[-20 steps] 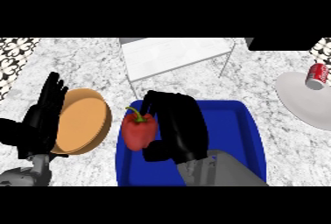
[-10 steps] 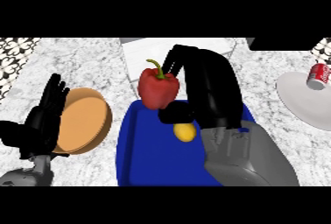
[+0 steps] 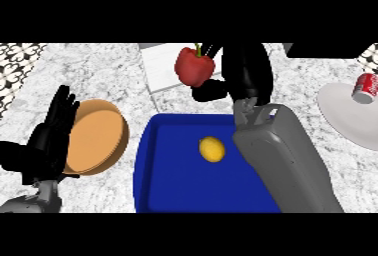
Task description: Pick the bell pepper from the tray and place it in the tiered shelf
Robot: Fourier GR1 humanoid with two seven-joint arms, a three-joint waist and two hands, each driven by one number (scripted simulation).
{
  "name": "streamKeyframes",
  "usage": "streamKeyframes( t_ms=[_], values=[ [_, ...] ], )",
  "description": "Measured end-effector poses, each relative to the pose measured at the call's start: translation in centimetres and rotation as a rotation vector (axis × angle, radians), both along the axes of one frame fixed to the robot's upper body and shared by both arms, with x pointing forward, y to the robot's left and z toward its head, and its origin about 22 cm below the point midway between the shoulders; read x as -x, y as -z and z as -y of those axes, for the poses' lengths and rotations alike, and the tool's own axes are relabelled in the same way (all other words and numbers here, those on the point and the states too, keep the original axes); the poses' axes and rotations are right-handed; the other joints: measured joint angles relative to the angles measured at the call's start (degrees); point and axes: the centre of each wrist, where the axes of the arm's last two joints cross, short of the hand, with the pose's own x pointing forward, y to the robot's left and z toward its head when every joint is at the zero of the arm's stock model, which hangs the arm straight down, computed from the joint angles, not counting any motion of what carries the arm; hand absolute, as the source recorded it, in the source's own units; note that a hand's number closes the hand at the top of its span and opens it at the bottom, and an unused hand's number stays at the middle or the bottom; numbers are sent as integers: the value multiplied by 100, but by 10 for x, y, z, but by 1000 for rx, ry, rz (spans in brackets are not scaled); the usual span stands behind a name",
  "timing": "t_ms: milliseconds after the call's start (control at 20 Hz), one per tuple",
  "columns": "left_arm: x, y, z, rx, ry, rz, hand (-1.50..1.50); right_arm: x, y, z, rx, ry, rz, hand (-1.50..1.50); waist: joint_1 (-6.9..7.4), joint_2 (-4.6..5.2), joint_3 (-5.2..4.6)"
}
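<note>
right hand point(image 3: 247, 75) fingers curled round the bell pepper point(image 3: 193, 67), held clear of the blue tray point(image 3: 170, 190), over the white shelf point(image 3: 162, 70), likely ready to set down. left hand point(image 3: 48, 135) open, resting by the orange plate point(image 3: 96, 137).

1 view, taken from the robot's head — it looks steeply down on the marbled counter point(image 3: 103, 70), facing away from the body. It sits near: the blue tray point(image 3: 170, 190) fills the lower middle, the grey right forearm point(image 3: 284, 165) enters from the lower edge, and the white plate point(image 3: 343, 117) is cut off at the right.
</note>
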Motion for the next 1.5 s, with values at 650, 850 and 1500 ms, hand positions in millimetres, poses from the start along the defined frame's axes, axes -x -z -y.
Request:
streamKeyframes(
  t_ms=[650,850,1500],
  values=[
    [-1,4,-2,-3,13,3,0,-81,37,9,-52,36,71,150,65,25,-1],
    [-6,1,1,1,15,6,0,-96,43,5,-25,26,76,150,78,31,0],
    [-11,2,1,2,27,7,0,-121,63,16,-194,31,5,-150,162,68,0]
  ],
)
